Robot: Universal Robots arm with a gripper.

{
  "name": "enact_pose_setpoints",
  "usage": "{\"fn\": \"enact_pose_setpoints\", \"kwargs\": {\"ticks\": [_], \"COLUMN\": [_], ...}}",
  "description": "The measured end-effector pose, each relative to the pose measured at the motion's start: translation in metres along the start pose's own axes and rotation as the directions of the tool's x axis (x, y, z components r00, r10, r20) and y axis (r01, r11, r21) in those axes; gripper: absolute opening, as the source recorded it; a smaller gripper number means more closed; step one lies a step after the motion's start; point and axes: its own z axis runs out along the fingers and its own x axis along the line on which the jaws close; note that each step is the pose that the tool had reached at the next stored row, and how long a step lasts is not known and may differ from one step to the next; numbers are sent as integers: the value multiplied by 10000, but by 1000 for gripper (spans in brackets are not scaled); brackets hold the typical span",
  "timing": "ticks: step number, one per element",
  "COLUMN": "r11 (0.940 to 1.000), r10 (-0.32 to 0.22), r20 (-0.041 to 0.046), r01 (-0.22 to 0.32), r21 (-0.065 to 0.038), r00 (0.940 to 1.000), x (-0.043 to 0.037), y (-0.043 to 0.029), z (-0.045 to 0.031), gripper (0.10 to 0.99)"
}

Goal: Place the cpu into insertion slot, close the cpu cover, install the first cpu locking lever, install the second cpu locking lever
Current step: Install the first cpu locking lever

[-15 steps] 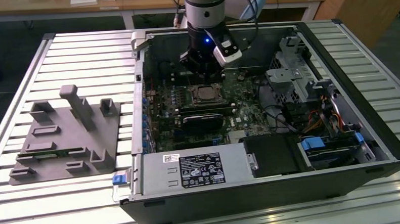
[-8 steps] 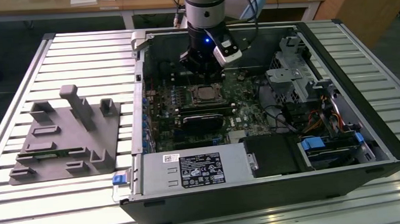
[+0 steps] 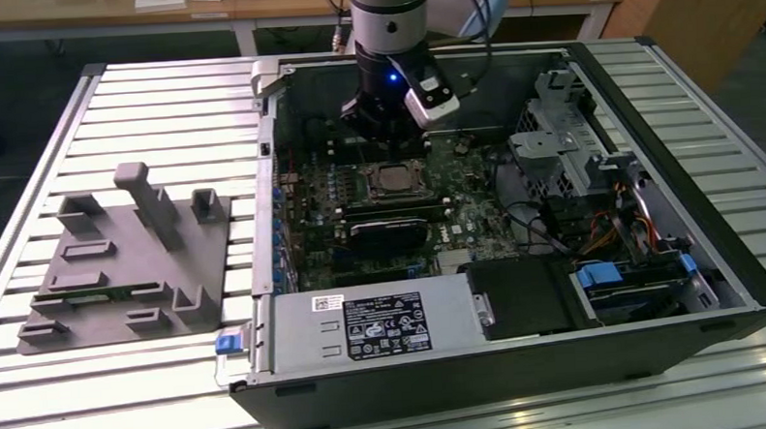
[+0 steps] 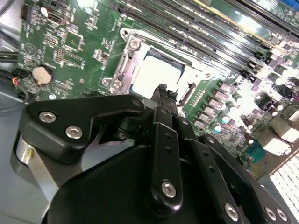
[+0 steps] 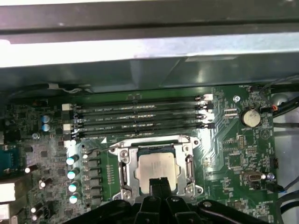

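Observation:
The cpu (image 5: 157, 169) lies flat in the insertion slot (image 3: 393, 180) on the green board, its silver top bright in the second wrist view (image 4: 156, 74). The silver cpu cover (image 5: 189, 164) sits down around it as a frame, with the chip showing through its cut-out. A thin locking lever (image 5: 145, 141) runs along the socket's left edge and another along its right edge in the first wrist view. My gripper (image 5: 159, 183) hovers just over the cpu's edge with its black fingers (image 4: 162, 93) pressed together, shut on nothing. In the exterior view the gripper (image 3: 380, 149) hangs inside the open case above the socket's far side.
Long black memory slots (image 5: 140, 116) lie beside the socket, and a coin battery (image 5: 250, 116) sits past them. A black card (image 3: 391, 235), a power supply (image 3: 362, 327) and a drive cage (image 3: 554, 139) crowd the case. A grey fixture block (image 3: 126, 255) rests at the exterior view's left.

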Motion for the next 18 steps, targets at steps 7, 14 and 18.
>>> {"fn": "enact_pose_setpoints", "kwargs": {"ticks": [7, 14, 18], "r11": [10000, 10000, 9993], "r10": [6, 8, 32], "r20": [1, 2, -31], "r01": [-6, -8, -34], "r21": [-1, -1, -374], "r00": [10000, 10000, 10000], "x": [213, 441, 485], "y": [-19, -40, -43], "z": [-15, -31, -34], "gripper": [106, 106, 106]}}
